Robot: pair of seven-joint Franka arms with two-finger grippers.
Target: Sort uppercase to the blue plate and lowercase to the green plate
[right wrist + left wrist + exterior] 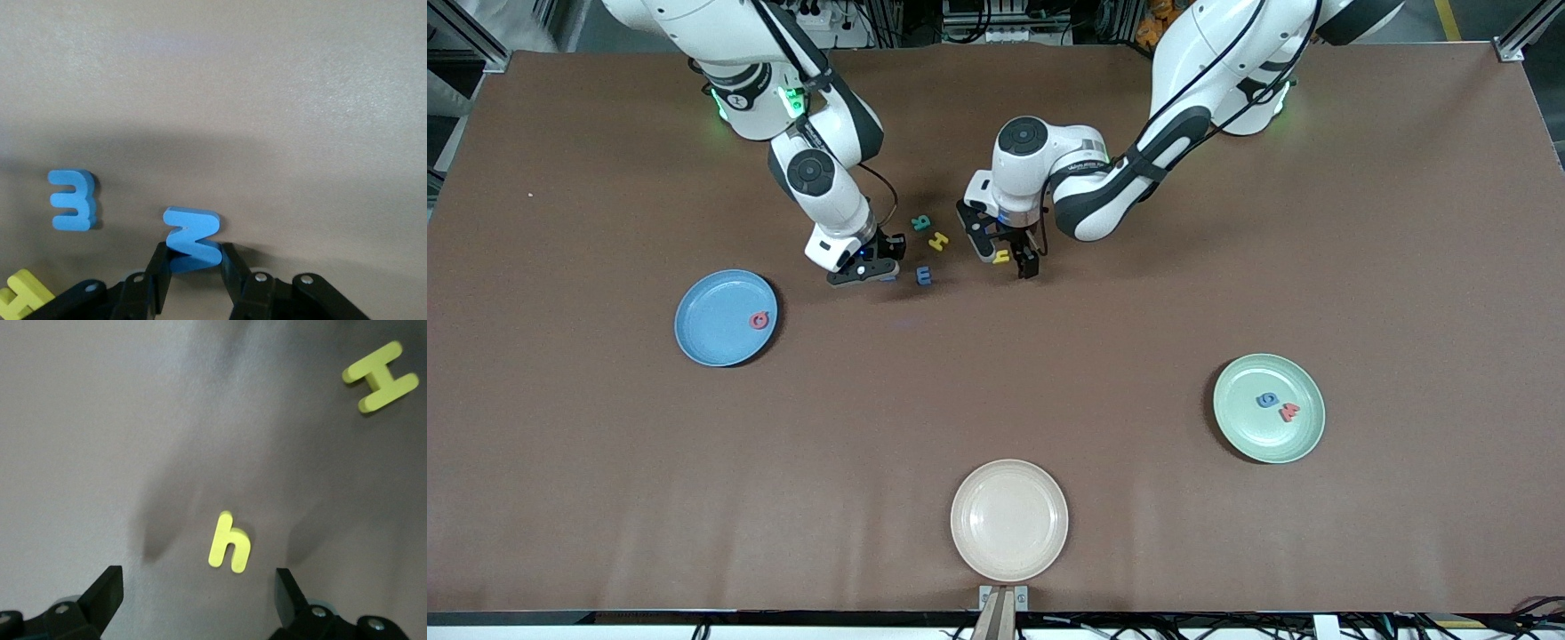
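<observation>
Right gripper (193, 267): low at the table, fingers (160, 273) clamped on both sides of a blue W (192, 239); the letter stands pinched between the tips.
Left gripper (197, 600): low over the table, jaws spread wide, touching nothing.
Yellow h (229, 542): flat on the table between the left gripper's fingers, clear of both.
Yellow H (381, 376): flat on the table, near the left gripper, outside its span.
Second blue letter (72, 199): flat on the table just beside the right gripper, apart from the W.
Teal R (920, 222): on the table between the two grippers.
Blue plate (703, 333): well apart from the right gripper, toward the right arm's end; holds a red Q (759, 320).
Green plate (1249, 431): well apart from the left gripper, toward the left arm's end; holds a blue g (1266, 400) and a red w (1288, 412) close together.
Cream plate (1009, 520): well apart from both grippers, nearest the front camera.
</observation>
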